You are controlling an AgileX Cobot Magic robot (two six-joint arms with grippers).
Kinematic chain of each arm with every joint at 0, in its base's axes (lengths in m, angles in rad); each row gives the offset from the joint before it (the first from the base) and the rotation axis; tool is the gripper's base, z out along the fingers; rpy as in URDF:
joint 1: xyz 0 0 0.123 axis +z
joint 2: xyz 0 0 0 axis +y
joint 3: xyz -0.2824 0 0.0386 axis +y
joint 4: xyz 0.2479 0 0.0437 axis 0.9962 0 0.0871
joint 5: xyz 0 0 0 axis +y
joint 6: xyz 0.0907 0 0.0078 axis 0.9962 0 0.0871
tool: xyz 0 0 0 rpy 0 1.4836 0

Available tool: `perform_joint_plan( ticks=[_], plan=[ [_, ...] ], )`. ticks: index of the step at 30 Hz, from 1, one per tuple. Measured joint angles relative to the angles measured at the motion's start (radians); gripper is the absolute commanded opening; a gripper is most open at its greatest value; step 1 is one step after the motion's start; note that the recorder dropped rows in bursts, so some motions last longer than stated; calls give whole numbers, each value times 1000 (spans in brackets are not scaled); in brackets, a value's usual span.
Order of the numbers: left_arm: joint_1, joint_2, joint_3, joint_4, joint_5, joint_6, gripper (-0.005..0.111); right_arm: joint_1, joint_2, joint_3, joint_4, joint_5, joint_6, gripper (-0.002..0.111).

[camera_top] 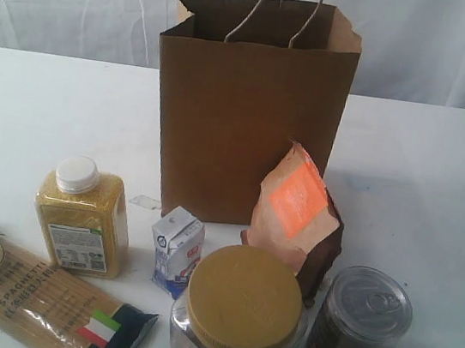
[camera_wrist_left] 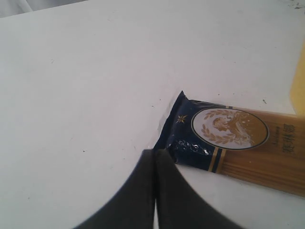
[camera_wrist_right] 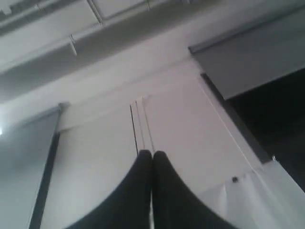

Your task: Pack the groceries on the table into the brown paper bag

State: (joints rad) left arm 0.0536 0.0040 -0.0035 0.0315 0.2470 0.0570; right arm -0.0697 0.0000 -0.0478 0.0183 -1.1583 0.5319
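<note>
The brown paper bag (camera_top: 250, 112) stands open and upright at the back of the white table (camera_top: 422, 183). In front of it stand the brown-orange pouch (camera_top: 296, 213), the white-blue carton (camera_top: 176, 251), the yellow-grain bottle (camera_top: 83, 218), the clear jar with a mustard lid (camera_top: 241, 309) and the dark can (camera_top: 358, 328). The spaghetti pack (camera_top: 34, 293) lies flat at the front left. My left gripper (camera_wrist_left: 156, 152) is shut and empty, its tips near the dark end of the spaghetti pack (camera_wrist_left: 238, 140). My right gripper (camera_wrist_right: 152, 153) is shut, empty, and points up at the room. Neither arm shows in the exterior view.
White curtains hang behind the table. Bare tabletop (camera_wrist_left: 86, 86) stretches past the pasta in the left wrist view, with a yellow edge (camera_wrist_left: 299, 86) at the frame's side. The right wrist view shows wall panels and grey blinds (camera_wrist_right: 248, 57).
</note>
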Motion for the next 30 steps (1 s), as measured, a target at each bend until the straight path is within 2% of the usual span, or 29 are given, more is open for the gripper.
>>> perform_joint_plan(
  ticks=[4,5,7,11,14,16,17,19,20,22,23,25,27,30],
  plan=[
    [0,0,0,0,0,0,0,0,1,-63,1,288,-88,0],
    [0,0,0,0,0,0,0,0,3,-65,1,406,-123,0],
    [0,0,0,0,0,0,0,0,3,-69,23,761,-250,0],
    [0,0,0,0,-2,0,0,0,3,-69,81,1100,-301,0],
    [0,0,0,0,-2,0,0,0,3,-69,90,1117,-285,0],
    [0,0,0,0,-2,0,0,0,3,-77,111,1014,-128,0],
    [0,0,0,0,-2,0,0,0,3,-123,71,939,22,0],
    [0,0,0,0,-2,0,0,0,0,-230,-96,800,103,0],
    [0,0,0,0,-2,0,0,0,0,-303,-245,710,80,0],
    [0,0,0,0,-2,0,0,0,0,-387,-448,675,-71,0],
    [0,0,0,0,-2,0,0,0,0,-402,-499,693,-126,0],
    [0,0,0,0,-4,0,0,0,0,-415,-571,851,-227,0],
    [0,0,0,0,-4,0,0,0,47,-416,-592,1193,-273,0],
    [0,0,0,0,-6,0,0,10,92,-385,-596,1269,-284,0]
  ],
)
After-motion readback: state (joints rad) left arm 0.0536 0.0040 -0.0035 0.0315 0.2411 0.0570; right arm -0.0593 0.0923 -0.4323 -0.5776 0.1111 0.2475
